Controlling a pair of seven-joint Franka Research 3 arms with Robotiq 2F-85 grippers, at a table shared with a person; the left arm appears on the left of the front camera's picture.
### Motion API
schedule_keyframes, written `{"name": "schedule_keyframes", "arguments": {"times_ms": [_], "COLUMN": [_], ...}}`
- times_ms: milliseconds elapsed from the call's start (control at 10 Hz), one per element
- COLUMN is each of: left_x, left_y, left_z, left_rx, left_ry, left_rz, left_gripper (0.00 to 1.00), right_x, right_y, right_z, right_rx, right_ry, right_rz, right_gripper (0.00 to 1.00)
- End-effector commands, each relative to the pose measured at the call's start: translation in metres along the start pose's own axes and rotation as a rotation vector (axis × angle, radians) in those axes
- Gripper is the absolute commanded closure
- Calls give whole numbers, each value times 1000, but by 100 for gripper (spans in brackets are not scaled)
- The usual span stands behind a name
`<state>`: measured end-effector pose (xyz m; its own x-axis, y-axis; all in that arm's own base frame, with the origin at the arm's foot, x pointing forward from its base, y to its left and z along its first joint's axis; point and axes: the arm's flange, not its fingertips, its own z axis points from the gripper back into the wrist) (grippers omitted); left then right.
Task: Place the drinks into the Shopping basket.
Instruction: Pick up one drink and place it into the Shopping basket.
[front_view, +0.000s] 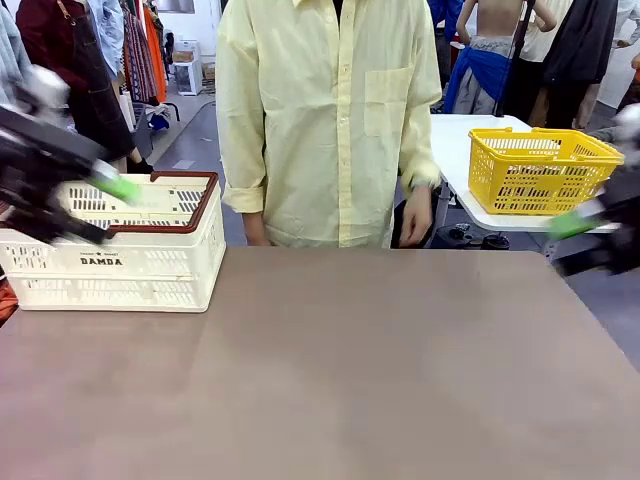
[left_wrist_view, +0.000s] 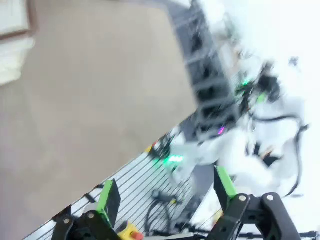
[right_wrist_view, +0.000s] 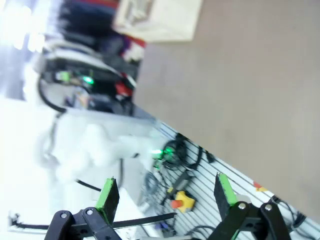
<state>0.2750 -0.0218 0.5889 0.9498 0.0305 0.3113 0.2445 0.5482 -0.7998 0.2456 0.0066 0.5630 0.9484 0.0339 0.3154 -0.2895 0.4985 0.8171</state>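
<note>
Left hand and right hand gape released, empty; the left, at nine o'clock, may clip the Shopping basket rim.

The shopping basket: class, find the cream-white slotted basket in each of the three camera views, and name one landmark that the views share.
Front view: the basket stands at the far left of the table top.
Left wrist view: the basket is blurred and cut off by the top left corner.
Right wrist view: the basket is blurred, at the top edge, left of middle.
Shared landmark: the brown table top, bordering the basket in every view.
</note>
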Motion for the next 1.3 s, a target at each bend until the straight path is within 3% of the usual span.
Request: {"name": "schedule_keyframes", "arguments": {"times_ms": [0, 200, 500, 600, 700, 1200], "left_x": [-6, -26, -54, -50, -66, -66], "left_y": [54, 112, 177, 179, 176, 176], "left_z": [79, 147, 181, 177, 184, 184], "left_rx": [-91, -243, -296, -219, -279, -279], "left_ry": [-215, -333, -428, -426, -444, -444], "left_rz": [99, 211, 344, 366, 346, 346], "left_gripper": [0, 0, 0, 0, 0, 0], "right_x": [-59, -88, -116, -115, -128, -128], "right_y": [-59, -116, -191, -199, -178, -178], "right_z": [68, 124, 143, 138, 163, 163], "right_rx": [105, 244, 343, 291, 320, 320], "right_ry": [-209, -356, -451, -475, -466, -466], "right_rz": [-129, -247, -369, -382, -382, -382], "right_gripper": [0, 0, 0, 0, 0, 0]}}
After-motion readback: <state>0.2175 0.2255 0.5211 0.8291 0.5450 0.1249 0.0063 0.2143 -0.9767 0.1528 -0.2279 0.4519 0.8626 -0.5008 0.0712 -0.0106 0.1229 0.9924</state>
